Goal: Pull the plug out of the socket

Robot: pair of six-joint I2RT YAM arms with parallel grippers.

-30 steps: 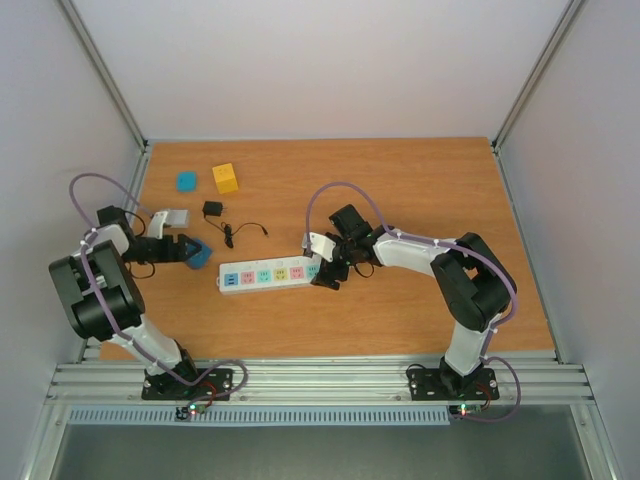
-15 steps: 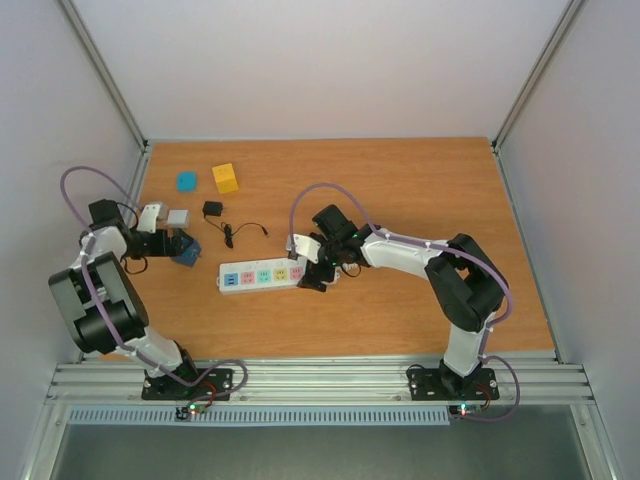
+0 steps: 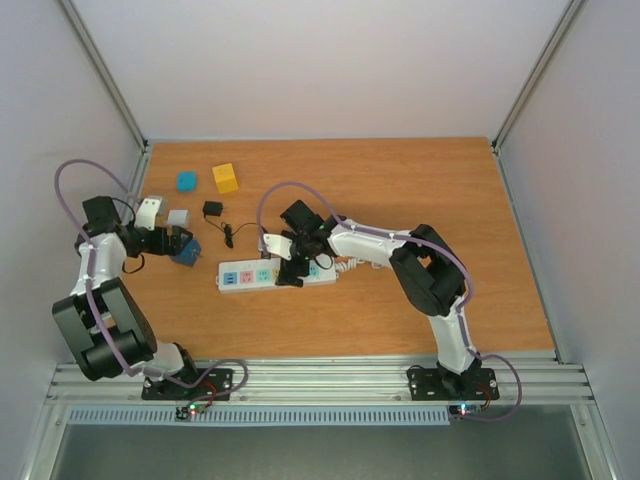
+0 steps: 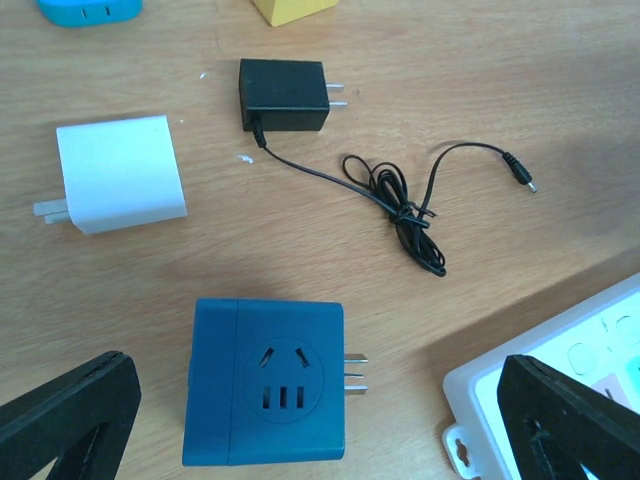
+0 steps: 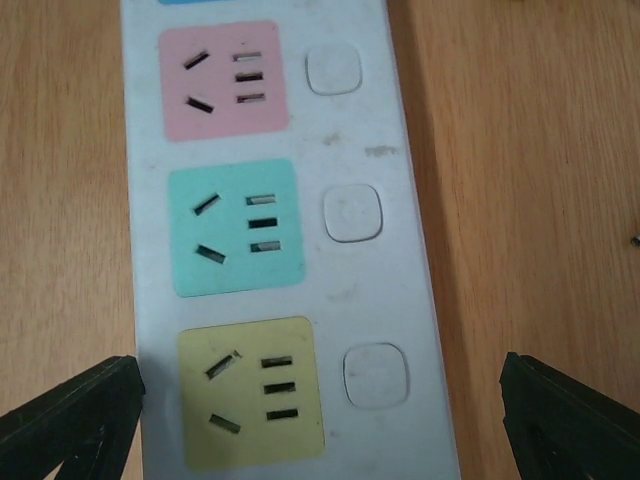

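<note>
The white socket [image 3: 240, 277] lies on the worktop [image 3: 450, 200] with its outlet faces up and its long axis running left to right. The right end effector [image 3: 290, 262] hovers over its middle, fingers spread to either side. One blue plug [image 4: 265, 395] lies apart to the left, prongs pointing toward the socket, below the spread fingers of the left end effector [image 3: 178, 245]. One white adapter [image 4: 120, 175] and one black adapter [image 4: 283, 95] lie beyond.
</note>
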